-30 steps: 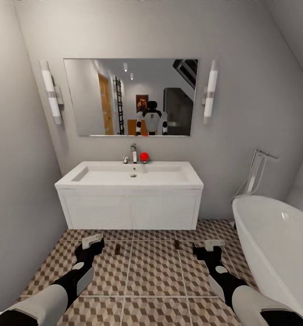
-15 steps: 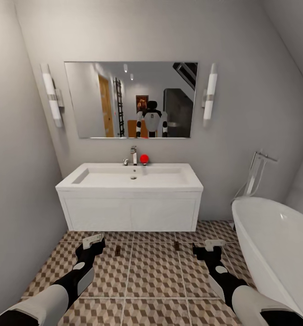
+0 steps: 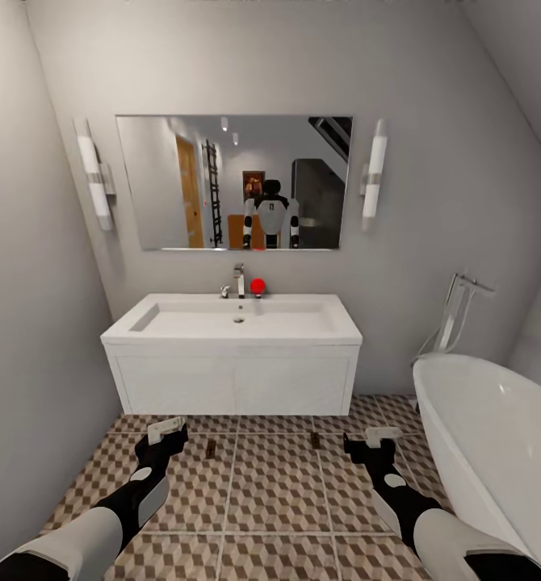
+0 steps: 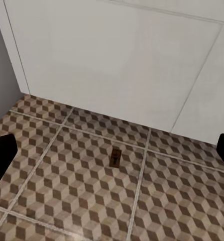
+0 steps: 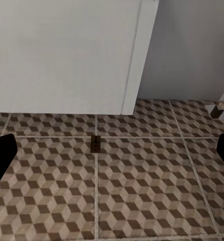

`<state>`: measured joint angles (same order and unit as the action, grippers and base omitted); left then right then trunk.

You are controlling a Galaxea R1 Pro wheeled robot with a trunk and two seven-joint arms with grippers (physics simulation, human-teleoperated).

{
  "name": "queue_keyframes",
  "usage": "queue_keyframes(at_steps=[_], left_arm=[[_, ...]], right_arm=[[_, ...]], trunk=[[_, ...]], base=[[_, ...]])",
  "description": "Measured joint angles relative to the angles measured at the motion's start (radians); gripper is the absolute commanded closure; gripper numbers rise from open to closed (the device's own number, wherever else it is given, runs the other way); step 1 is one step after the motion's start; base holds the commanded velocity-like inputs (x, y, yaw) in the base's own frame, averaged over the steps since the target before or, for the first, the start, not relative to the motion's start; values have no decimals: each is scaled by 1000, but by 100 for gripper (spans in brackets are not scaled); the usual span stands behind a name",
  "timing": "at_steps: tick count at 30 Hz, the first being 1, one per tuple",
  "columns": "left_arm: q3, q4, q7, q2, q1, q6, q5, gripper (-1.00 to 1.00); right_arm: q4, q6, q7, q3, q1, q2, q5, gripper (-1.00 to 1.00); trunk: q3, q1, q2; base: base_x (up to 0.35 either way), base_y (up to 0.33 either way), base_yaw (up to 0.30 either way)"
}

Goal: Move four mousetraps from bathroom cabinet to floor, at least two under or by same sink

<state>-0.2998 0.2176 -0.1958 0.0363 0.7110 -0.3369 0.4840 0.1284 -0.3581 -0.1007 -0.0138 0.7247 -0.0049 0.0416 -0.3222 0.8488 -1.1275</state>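
Ahead, two mousetraps (image 3: 211, 448) (image 3: 316, 439) on bathroom floor (image 3: 274, 492), between open hands (image 3: 167, 429) (image 3: 373, 440).

our arms have glossy white forearm shells and black wrists with a grey panel; the left end effector (image 3: 167, 428) and right end effector (image 3: 375, 440) are black with black fingers and a whitish piece on top.
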Motion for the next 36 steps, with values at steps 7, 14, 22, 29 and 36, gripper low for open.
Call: queue_keyframes(at_steps=[7,14,22,29,36], left_arm=[[0,0,0,0,0,1,0,-100],[0,0,0,0,0,1,0,-100],[0,0,0,0,-1,2,0,-100],[0,0,0,0,0,2,0,-100],[0,0,0,0,0,2,0,-100]], right_arm=[[0,0,0,0,0,0,0,-100],[-5,0,0,0,0,1,0,-100],[-10,0,1,0,0,2,0,-100],[-11,0,1,-1,0,3,0,-100],[-12,0,1,0,0,3,0,-100]], trunk=[[22,-27,49],[44,-54,98],[69,-84,154],[91,-111,203],[113,-138,252]], base=[[0,0,0],[0,0,0],[0,0,0],[0,0,0],[0,0,0]])
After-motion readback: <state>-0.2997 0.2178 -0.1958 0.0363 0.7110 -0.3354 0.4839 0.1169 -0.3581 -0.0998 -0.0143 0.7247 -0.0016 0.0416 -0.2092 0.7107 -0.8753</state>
